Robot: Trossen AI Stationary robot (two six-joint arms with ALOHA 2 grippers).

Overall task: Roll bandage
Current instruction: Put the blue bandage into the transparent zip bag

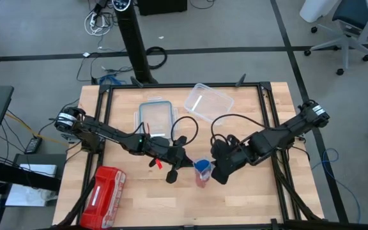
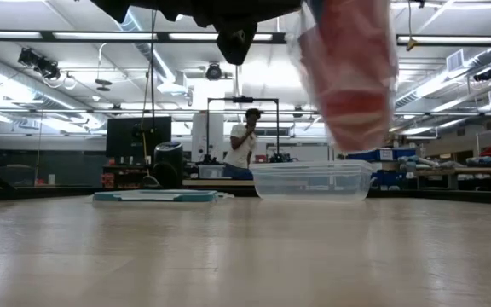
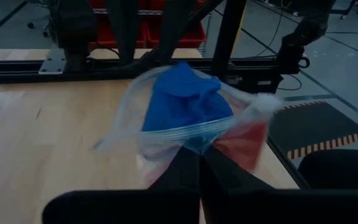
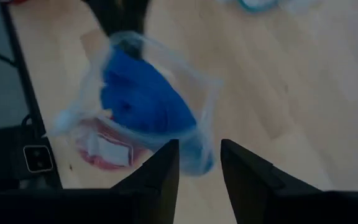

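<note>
A clear plastic zip bag [image 1: 201, 172] hangs above the middle of the table, between my two grippers. Inside it are the blue bandage [image 3: 188, 99], bunched up, and a red-pink roll [image 3: 247, 144]. My left gripper [image 3: 199, 163] is shut on the bag from the table's left. My right gripper [image 4: 199, 158] stands open at the bag's right side, with the bag's rim [image 4: 197, 140] at the gap between its fingers. In the low view the bag [image 2: 356, 77] hangs well clear of the tabletop. My left gripper pinches the bag at its zip strip [image 3: 188, 134] between its two shut fingers. The fingers come nearly level from the table's left. The bag is lifted clear of the table, with the bandage and the roll inside it beyond the fingertips. Whether my right gripper touches the bag's rim, I cannot tell.
A clear plastic container [image 1: 208, 101] and a teal-rimmed lid [image 1: 155, 115] lie at the far side of the table. A red zip pouch [image 1: 104, 195] lies at the near left. A person [image 2: 245, 141] stands in the room beyond the table.
</note>
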